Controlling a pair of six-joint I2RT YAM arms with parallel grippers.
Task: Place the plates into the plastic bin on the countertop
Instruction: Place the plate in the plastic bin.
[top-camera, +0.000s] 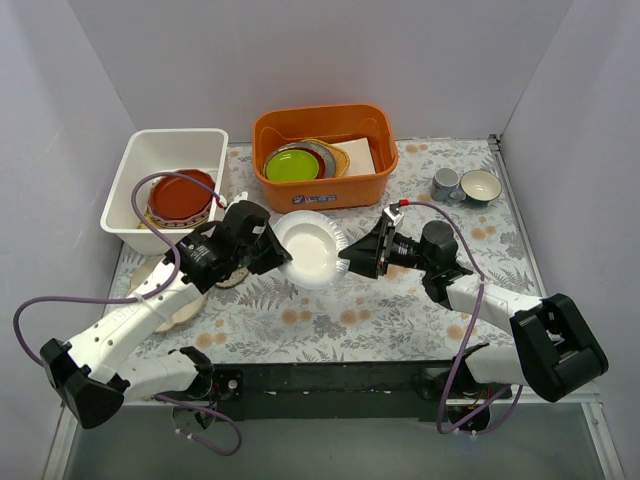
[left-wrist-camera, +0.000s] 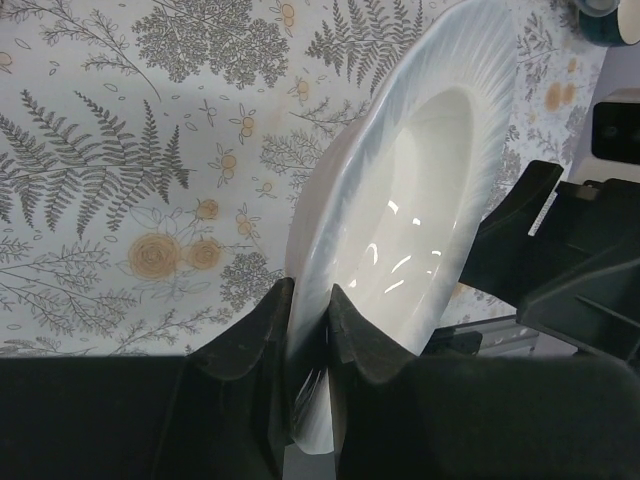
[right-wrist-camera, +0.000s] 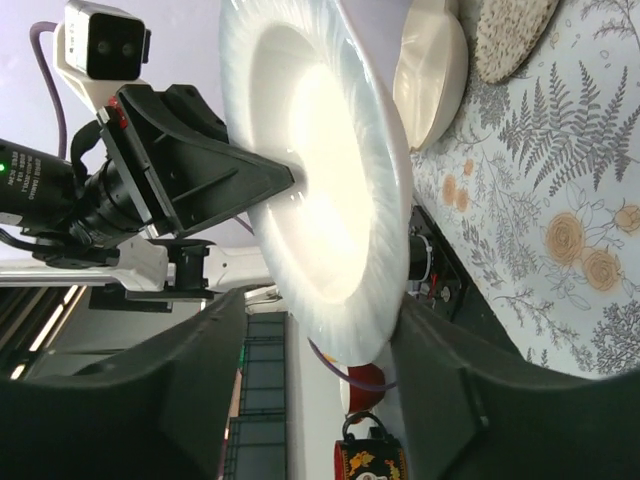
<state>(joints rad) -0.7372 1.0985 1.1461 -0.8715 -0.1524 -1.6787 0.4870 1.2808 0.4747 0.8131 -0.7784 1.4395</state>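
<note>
Facing the left tool's white plate: right tool, orange tub behind.

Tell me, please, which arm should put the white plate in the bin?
Left: its jaws are shut on the plate rim, and the bin is on its side; the right jaws stand open.

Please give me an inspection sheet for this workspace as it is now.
Surface: countertop, no spill seen.
Job's things: white plate in the air between both arms; red-orange plate in plastic bin; cream plate and speckled plate on countertop.
Clutter: orange tub holding lime-green plate; two cups.
Grippers: left gripper shut on white plate's rim; right gripper open, astride it.
Cables: purple cable loops over bin.
Surroundings: plain walls.
</note>
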